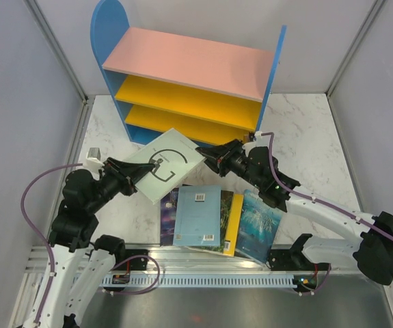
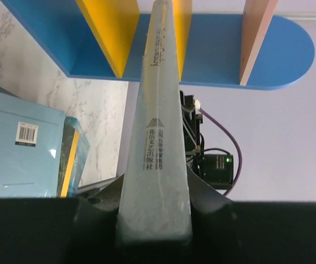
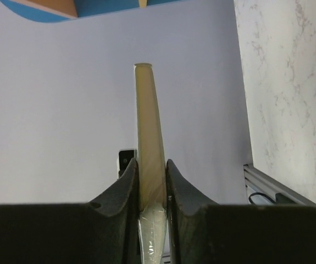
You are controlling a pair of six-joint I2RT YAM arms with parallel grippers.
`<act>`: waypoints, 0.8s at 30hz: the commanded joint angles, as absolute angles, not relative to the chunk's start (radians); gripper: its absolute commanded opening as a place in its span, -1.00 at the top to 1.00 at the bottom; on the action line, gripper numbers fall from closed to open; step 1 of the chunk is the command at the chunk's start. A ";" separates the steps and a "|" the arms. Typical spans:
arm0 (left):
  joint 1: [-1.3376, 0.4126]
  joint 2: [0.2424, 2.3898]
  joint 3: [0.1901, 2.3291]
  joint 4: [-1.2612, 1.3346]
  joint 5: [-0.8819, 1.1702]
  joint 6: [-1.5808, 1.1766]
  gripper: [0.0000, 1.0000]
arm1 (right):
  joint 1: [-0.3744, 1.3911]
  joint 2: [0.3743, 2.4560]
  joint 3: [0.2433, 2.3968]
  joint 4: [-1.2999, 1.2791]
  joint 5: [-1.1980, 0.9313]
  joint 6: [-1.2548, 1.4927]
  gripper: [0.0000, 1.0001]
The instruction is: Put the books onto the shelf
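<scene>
left pincer (image 1: 138, 176) clamped on "G" book (image 1: 170, 164) | right pincer (image 1: 205, 156) clamped on it too | light-blue book (image 1: 199, 215): barcode

The grey-green book (image 1: 165, 166) carries a large letter "G" on its cover. Its spine (image 2: 156, 137) bears a small triangular logo and vertical print, both too blurred to read. The light blue book (image 1: 199, 215) carries a white barcode label (image 2: 27, 133) whose digits are illegible.
</scene>
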State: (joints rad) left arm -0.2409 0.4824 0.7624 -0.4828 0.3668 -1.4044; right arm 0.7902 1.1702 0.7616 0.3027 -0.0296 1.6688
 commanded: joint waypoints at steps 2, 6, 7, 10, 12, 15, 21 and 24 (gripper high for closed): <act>-0.241 0.485 0.816 -0.598 0.287 -1.341 0.95 | 0.799 1.109 0.795 0.463 -0.006 1.730 1.00; -0.241 0.480 0.819 -0.659 0.264 -1.305 0.95 | 0.799 1.086 0.776 0.391 0.012 1.726 0.98; -0.239 0.480 0.818 -0.673 0.247 -1.295 0.95 | 0.798 1.080 0.776 0.374 0.008 1.723 0.81; -0.239 0.465 0.812 -0.727 0.197 -1.247 0.95 | 0.792 1.048 0.808 0.235 0.003 1.649 -0.43; -0.239 0.457 0.802 -0.730 0.173 -1.212 0.95 | 0.778 1.014 0.837 0.125 0.002 1.588 -0.73; -0.241 0.466 0.799 -0.716 0.138 -1.178 0.95 | 0.741 0.967 0.842 0.046 -0.046 1.552 -0.79; -0.241 0.514 0.795 -0.624 0.086 -1.155 0.95 | 0.675 0.862 0.798 -0.038 -0.117 1.511 -0.79; -0.239 0.543 0.766 -0.500 0.084 -1.170 0.95 | 0.661 0.822 0.779 -0.066 -0.144 1.503 -0.78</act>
State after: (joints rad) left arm -0.2436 0.5358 0.7536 -0.7479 0.1165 -1.1858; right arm 0.6708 0.8497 0.7883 -0.0040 -0.0925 1.5372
